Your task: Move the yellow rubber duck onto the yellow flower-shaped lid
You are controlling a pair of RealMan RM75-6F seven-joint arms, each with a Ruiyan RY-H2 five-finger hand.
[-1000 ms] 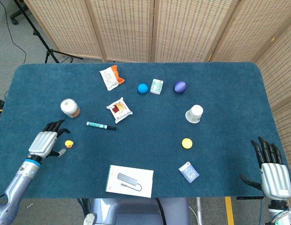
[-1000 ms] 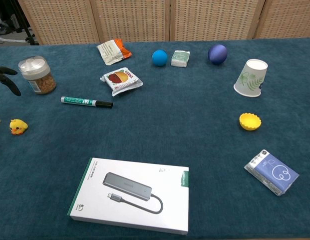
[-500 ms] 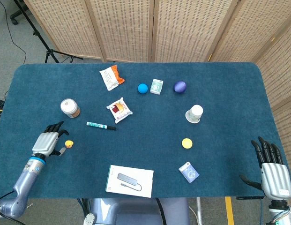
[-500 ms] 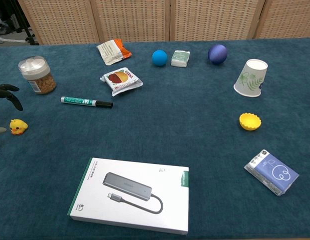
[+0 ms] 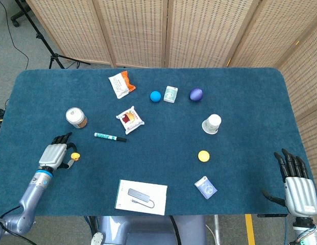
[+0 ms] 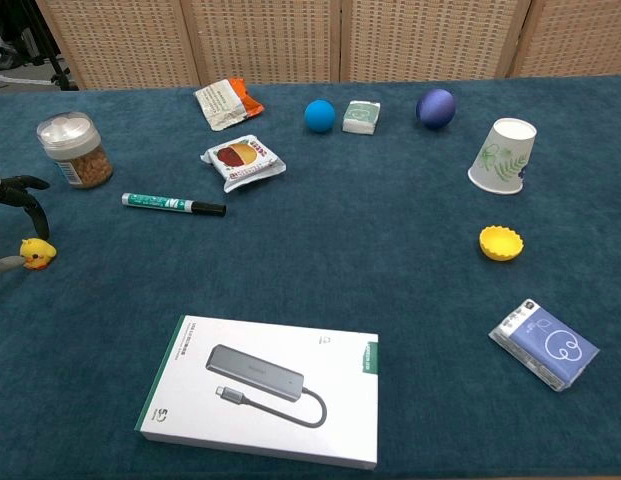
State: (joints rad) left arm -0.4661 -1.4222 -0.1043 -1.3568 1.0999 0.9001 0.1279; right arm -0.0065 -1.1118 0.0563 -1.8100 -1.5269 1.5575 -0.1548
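Little lettering could be read on anything; the white box (image 6: 262, 390) showed a picture of a grey cable adapter beside a green edge strip, and the blue tissue pack (image 6: 543, 343) bore a white swirl.

Since a second before, the left robot hand (image 5: 53, 154) had slid closer to the yellow rubber duck (image 6: 36, 253), so that its dark fingers (image 6: 22, 190) arched just above the toy and the thumb lay against its near side. The fingers had closed in a little, with nothing yet gripped. The right robot hand (image 5: 296, 185) had not moved, resting open at the near right corner of the tabletop (image 5: 240, 107), fingers splayed.

The duck was small, smooth and rounded, sitting on the fuzzy dark-blue tabletop just to the right of the left robot hand. The yellow flower-shaped lid (image 6: 500, 242), scalloped round its rim, lay far off to that hand's right, near a white paper cup (image 6: 503, 154) standing upside down.
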